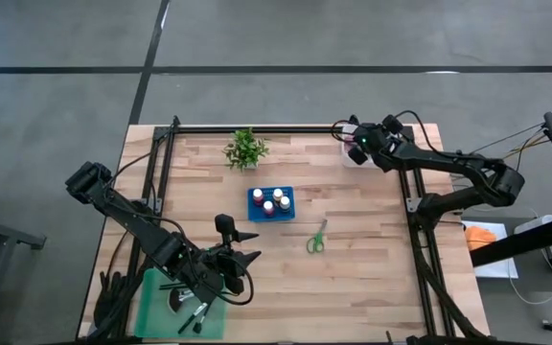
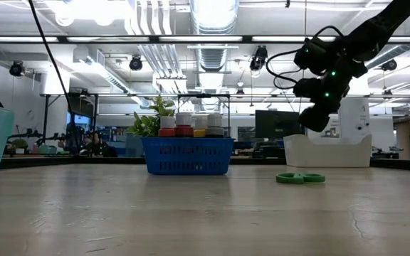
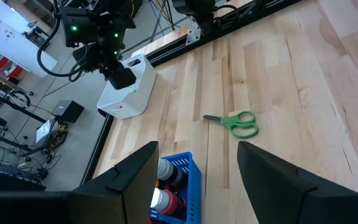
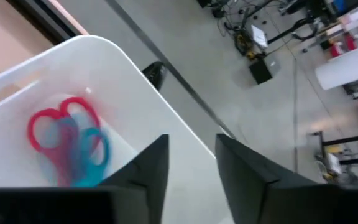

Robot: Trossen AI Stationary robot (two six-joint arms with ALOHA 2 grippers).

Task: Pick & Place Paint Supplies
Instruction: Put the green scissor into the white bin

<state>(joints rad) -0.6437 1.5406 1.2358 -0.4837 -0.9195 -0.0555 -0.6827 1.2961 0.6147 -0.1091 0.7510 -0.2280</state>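
Wooden table [image 1: 372,220] w/ both arms over it. Right hand [image 1: 356,146] hangs above the white bin [image 3: 124,92] at the far right corner, fingers a little apart, holding nothing; directly under it in the bin lie red scissors [image 4: 58,134] and blue scissors [image 4: 91,155], blurred, prob. overlapping. Left hand [image 1: 245,247] sits near the front left, fingers spread wide, empty; a green tray [image 1: 151,307] w/ brushes [image 1: 197,314] is partly under its arm. Ahead of it: blue basket [image 1: 271,202] of paint bottles [image 1: 269,200], then green scissors [image 1: 316,238] flat on the table to its right.
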